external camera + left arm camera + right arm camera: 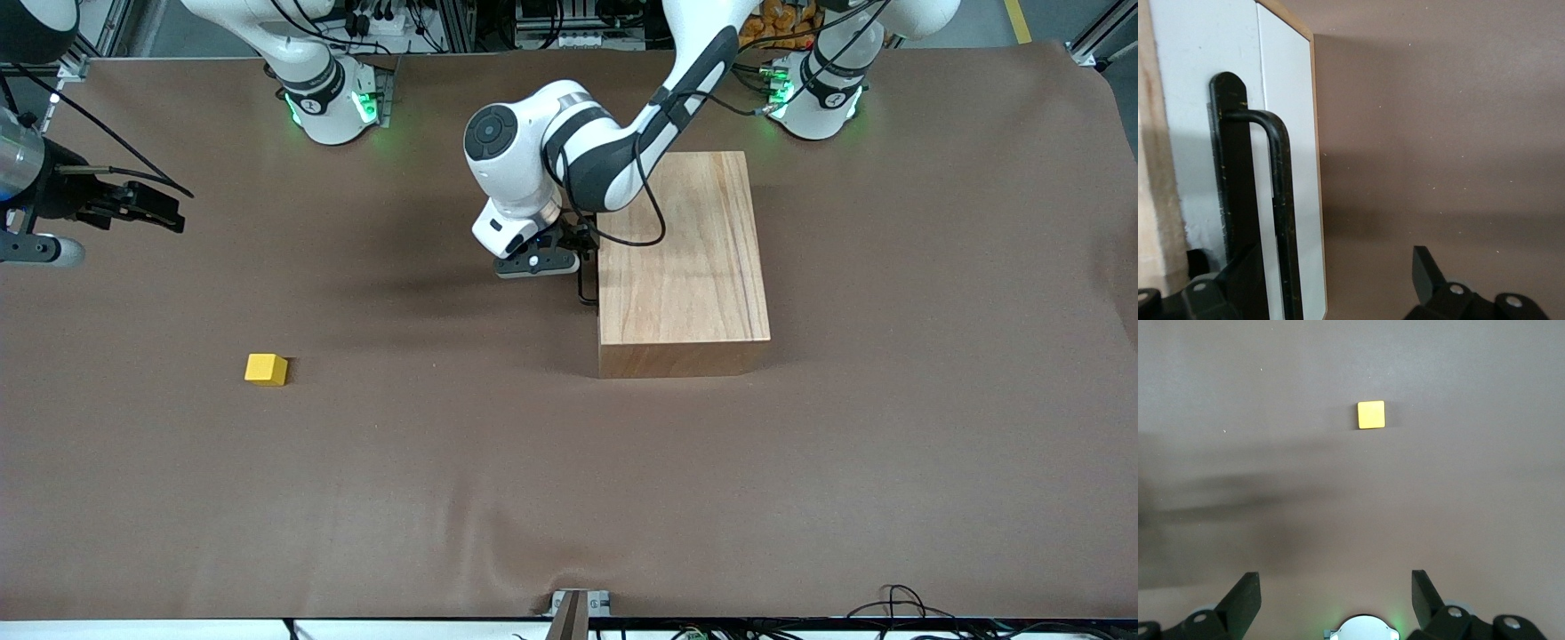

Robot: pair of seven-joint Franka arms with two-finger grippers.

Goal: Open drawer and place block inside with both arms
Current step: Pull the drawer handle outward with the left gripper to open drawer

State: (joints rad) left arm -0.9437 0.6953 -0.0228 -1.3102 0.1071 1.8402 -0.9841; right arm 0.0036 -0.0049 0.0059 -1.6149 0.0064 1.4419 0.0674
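Yellow block [266, 369] sits alone, well apart from the wooden box [681, 258]; left tool [544, 258] spread at its handle [1275, 200], right tool [142, 206] spread over bare desk [569, 498].

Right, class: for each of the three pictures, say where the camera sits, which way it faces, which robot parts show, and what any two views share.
Front view: high across the table, facing both green-lit bases; shows both arms, the wooden box and the small yellow cube.
Left wrist view: on the left arm, facing the white drawer front and its black wire handle; the open left gripper straddles the handle.
Right wrist view: looking down at the cube; open right gripper.
Shared: the cube, front and right wrist views.
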